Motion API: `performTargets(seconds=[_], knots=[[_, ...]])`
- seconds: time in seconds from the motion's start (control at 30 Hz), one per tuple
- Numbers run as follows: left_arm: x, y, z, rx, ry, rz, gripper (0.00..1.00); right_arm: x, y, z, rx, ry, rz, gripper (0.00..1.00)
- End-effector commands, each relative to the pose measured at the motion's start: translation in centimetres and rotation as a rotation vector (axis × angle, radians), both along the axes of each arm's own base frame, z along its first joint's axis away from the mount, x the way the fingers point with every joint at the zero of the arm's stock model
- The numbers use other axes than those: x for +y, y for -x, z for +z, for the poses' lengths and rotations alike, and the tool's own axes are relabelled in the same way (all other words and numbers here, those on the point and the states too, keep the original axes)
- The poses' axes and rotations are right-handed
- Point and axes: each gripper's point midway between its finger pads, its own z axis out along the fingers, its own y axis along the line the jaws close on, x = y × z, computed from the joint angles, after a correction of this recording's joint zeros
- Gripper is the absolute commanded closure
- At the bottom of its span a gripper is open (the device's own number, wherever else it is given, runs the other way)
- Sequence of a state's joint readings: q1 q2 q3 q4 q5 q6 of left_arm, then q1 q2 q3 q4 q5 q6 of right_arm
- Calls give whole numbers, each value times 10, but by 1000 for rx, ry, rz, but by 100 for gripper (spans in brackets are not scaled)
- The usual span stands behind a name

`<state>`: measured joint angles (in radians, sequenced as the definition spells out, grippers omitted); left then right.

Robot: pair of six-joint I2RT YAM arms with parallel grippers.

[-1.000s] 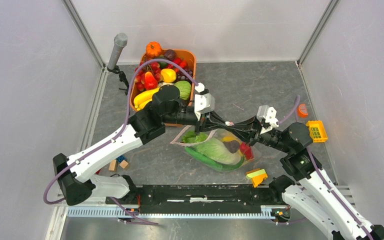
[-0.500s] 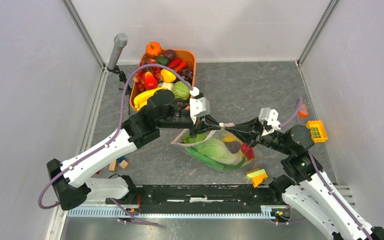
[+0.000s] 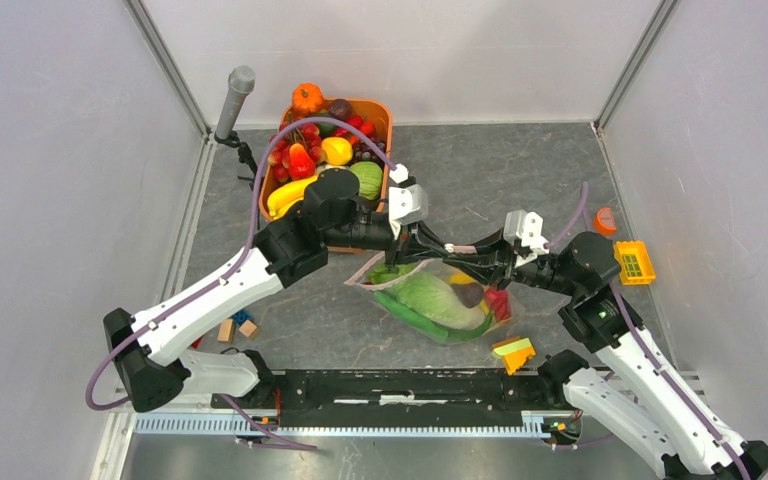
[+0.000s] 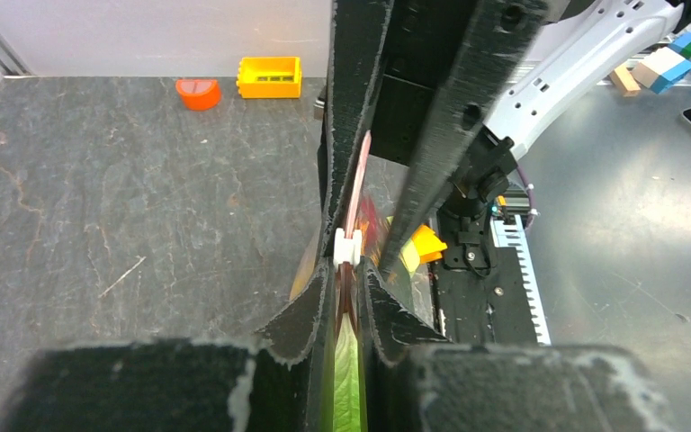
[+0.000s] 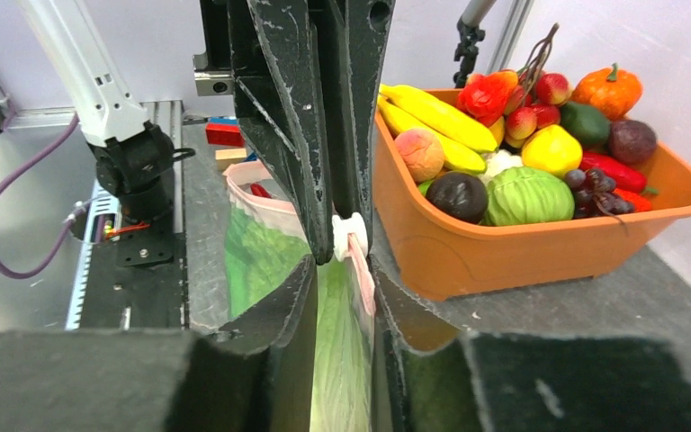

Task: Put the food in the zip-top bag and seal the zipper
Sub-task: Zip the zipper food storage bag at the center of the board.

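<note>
The zip-top bag [image 3: 415, 285] lies mid-table holding the green-and-white cabbage [image 3: 435, 298], a red chili [image 3: 495, 303] and a slim green vegetable [image 3: 430, 328]. Its pink zipper [image 5: 360, 265] is raised, with a white slider [image 3: 450, 248] on it. My left gripper [image 3: 438, 246] is shut on the zipper just left of the slider [image 4: 348, 245]; in its wrist view [image 4: 348, 274] the strip runs between its tips. My right gripper [image 3: 468, 255] meets it from the right. In its wrist view [image 5: 342, 265] its jaws stand slightly apart astride the strip, which leans on one finger.
An orange tub [image 3: 388, 118] of toy produce stands at the back, close behind the left arm, and shows in the right wrist view [image 5: 522, 243]. A yellow-orange wedge [image 3: 513, 352] lies near the bag. Small blocks [image 3: 235, 327], a yellow crate [image 3: 633, 262] and a grey post [image 3: 232, 100] stand around.
My right gripper has slid left along the zipper toward the slider. My left gripper shifted slightly left and back again. The bag and its food stay put.
</note>
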<state>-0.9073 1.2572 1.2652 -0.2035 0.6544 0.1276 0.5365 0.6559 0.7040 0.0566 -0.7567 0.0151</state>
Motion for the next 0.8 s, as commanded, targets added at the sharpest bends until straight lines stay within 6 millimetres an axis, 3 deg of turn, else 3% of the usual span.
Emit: performTargets(seconds=[0.0,0.07,0.4,0.77], knots=[[5,8,27,-29,56,-17,98,-3,3,23,-88,-11,0,91],[7,7,25,-35,50,-7,98,-4,4,22,-90,-12,-8,100],[31,9,3,-49,-10,68,98,-32,-15,40,-108,-130,-244,100],[56,9,-16,-49,-40,166,98,-44,-27,37,-68,-202,-347,100]])
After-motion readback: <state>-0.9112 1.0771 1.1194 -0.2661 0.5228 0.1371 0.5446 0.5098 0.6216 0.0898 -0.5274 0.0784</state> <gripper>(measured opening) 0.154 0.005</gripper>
